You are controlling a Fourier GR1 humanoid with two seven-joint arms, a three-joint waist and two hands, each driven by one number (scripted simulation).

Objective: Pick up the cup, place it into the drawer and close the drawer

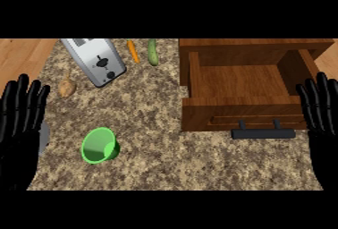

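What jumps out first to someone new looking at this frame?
The bright green cup lying tipped on the speckled counter at lower left, and the open wooden drawer at right, with nothing visible inside it. A silver toaster sits at upper left.

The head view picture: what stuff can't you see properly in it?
- Left hand: its forearm is cut off by the lower and left edges.
- Right hand: partly cut off by the right edge.
- Grey thing beside the left hand: mostly hidden behind the hand, so I cannot tell what it is.
- Green cup: it lies tilted, so its base is hidden.
- Open drawer: its cabinet is cut off by the top edge.
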